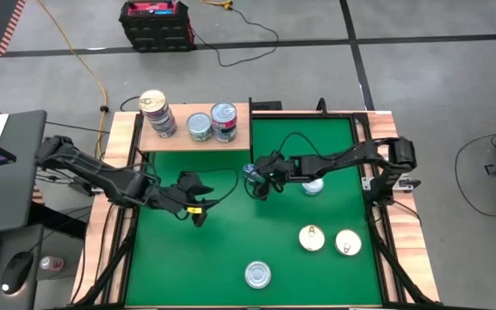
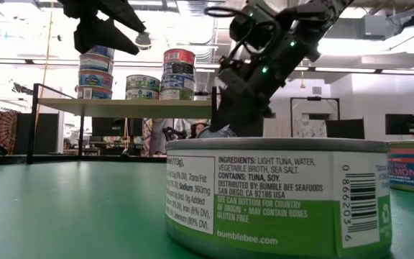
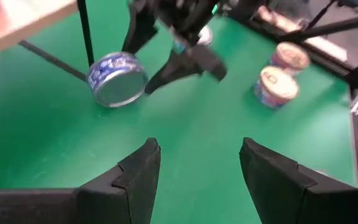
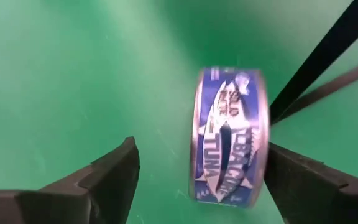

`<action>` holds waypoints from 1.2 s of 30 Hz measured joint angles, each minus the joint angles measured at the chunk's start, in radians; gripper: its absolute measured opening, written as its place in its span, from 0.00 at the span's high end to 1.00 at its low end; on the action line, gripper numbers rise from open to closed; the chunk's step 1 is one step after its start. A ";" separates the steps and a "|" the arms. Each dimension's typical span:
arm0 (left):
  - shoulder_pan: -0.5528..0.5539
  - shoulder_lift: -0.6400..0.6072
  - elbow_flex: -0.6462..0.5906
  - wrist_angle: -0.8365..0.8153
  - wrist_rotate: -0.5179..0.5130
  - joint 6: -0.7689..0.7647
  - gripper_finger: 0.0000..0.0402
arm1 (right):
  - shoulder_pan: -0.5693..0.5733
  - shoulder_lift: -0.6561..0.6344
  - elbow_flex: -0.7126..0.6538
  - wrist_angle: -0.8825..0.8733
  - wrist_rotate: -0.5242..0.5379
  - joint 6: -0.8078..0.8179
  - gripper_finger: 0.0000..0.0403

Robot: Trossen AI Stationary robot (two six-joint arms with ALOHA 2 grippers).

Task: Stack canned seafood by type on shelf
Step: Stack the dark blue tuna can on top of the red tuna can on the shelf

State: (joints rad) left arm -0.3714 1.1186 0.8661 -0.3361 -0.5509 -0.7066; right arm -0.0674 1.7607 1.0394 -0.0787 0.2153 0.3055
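A small round blue-labelled tuna tin [image 4: 230,138] lies tipped on its edge on the green mat [image 1: 231,258], just beside the light-wood shelf's [image 1: 179,138] thin dark leg. My right end effector [image 1: 257,182] hovers over it, fingers spread wide, the tin between them and ungripped. On the shelf stand three stacks of tins [image 1: 157,114]. My left end effector [image 1: 198,211] waits nearby over the mat, also open. Four more flat tins lie on the mat.

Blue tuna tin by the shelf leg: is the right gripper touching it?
Cannot tell. In the right wrist view the blue tuna tin sits between the right gripper's open fingers, clear of one, its rim meeting the other's outline.
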 joint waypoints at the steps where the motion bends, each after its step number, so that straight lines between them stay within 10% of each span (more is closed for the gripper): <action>1: 0.000 -0.013 0.000 0.000 0.000 0.002 0.48 | 0.002 0.011 0.001 0.002 0.000 0.012 0.14; 10: -0.016 -0.082 0.000 -0.069 0.053 0.004 0.48 | 0.029 0.051 0.000 -0.011 0.002 0.071 0.33; 25: -0.010 -0.077 0.000 -0.040 0.132 0.152 0.48 | 0.056 0.001 0.001 -0.077 -0.137 0.067 0.95; 30: -0.012 -0.049 0.000 -0.031 0.188 0.064 0.48 | 0.079 -0.076 0.001 -0.100 -0.194 -0.018 0.90; 36: -0.011 0.120 0.000 0.089 0.035 -0.025 0.48 | 0.033 -0.132 0.001 -0.147 -0.211 -0.056 0.54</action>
State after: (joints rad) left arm -0.3819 1.2385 0.8661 -0.2467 -0.5155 -0.7316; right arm -0.0349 1.6284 1.0405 -0.2256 0.0048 0.2498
